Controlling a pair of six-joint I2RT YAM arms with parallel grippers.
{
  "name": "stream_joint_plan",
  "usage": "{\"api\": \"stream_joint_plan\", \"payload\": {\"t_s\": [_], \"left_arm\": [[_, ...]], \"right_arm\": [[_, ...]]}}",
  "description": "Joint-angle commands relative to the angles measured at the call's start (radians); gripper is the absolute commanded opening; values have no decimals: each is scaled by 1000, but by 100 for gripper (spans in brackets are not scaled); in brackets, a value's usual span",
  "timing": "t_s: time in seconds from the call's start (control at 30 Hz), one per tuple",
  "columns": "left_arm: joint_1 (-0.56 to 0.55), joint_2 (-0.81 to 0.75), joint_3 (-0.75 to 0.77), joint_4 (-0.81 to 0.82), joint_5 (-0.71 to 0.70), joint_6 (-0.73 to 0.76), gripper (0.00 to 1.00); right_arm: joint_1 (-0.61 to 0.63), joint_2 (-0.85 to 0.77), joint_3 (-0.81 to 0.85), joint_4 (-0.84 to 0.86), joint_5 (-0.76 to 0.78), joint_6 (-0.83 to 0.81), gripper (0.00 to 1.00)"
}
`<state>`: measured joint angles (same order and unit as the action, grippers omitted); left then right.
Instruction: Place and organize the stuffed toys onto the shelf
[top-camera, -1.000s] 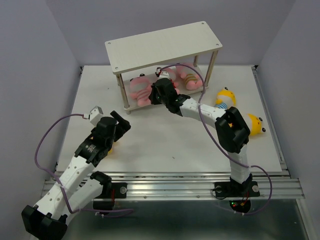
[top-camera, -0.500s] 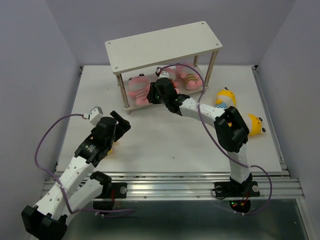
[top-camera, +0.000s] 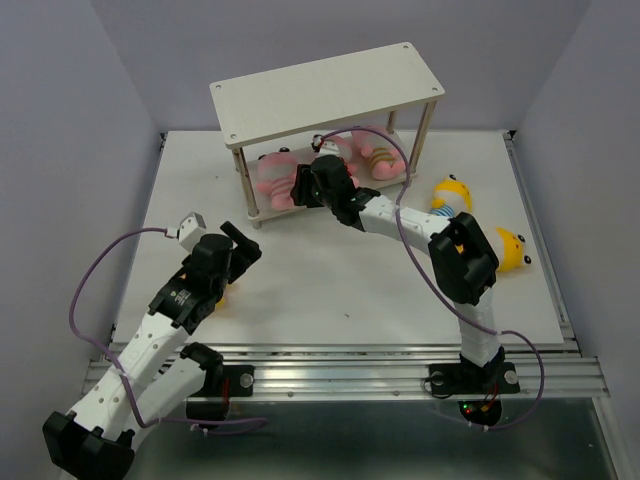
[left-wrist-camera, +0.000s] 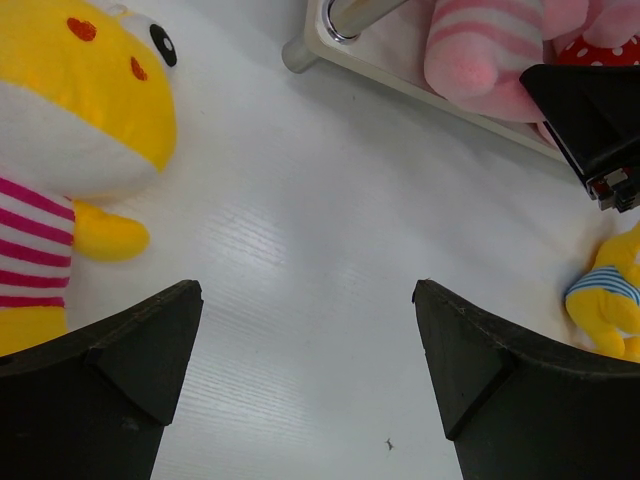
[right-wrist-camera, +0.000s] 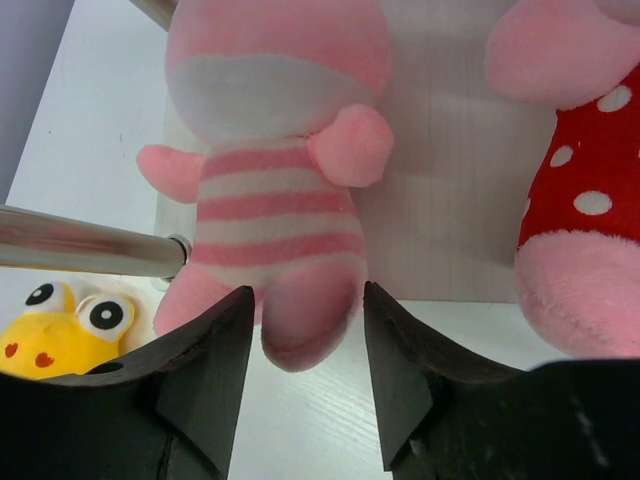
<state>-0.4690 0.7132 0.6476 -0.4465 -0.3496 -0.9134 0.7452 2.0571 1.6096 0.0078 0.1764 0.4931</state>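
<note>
On the lower board of the shelf (top-camera: 330, 95) lies a pink striped stuffed toy (right-wrist-camera: 270, 200); its leg hangs over the front edge. My right gripper (right-wrist-camera: 305, 300) is open, one finger on each side of that leg, with a gap showing. Beside it lies a pink toy in red polka dots (right-wrist-camera: 580, 200), and a third pink toy (top-camera: 380, 160) is further right. My left gripper (left-wrist-camera: 307, 300) hangs open over bare table, to the right of a yellow toy in pink stripes (left-wrist-camera: 80, 120). Two more yellow toys (top-camera: 452, 193) (top-camera: 512, 250) lie on the table at right.
The shelf's metal leg (right-wrist-camera: 80, 245) stands just left of the right gripper. The shelf's top board (top-camera: 300, 110) overhangs the right wrist. The right arm's elbow (top-camera: 465, 260) stands beside the yellow toys. Side walls close in the white table (top-camera: 330, 280).
The right gripper's jaws have spread apart and let go of the pink striped toy's leg; the toy rests on the lower board. The left arm has not moved.
</note>
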Motion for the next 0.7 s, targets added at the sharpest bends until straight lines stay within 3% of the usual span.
{"api": "stream_joint_plan", "payload": {"t_s": [0.0,0.43,0.67], "left_arm": [[9,-18,15,2,-14,15,99],[7,-18,15,11,0,13,99],[9,-8,15,15,15,7,99]], "right_arm": [[-6,-38,29,40,17,-17,55],[-6,-123,-14,31,37,-64,90],[-6,-209,-76,31,44,-79,100]]}}
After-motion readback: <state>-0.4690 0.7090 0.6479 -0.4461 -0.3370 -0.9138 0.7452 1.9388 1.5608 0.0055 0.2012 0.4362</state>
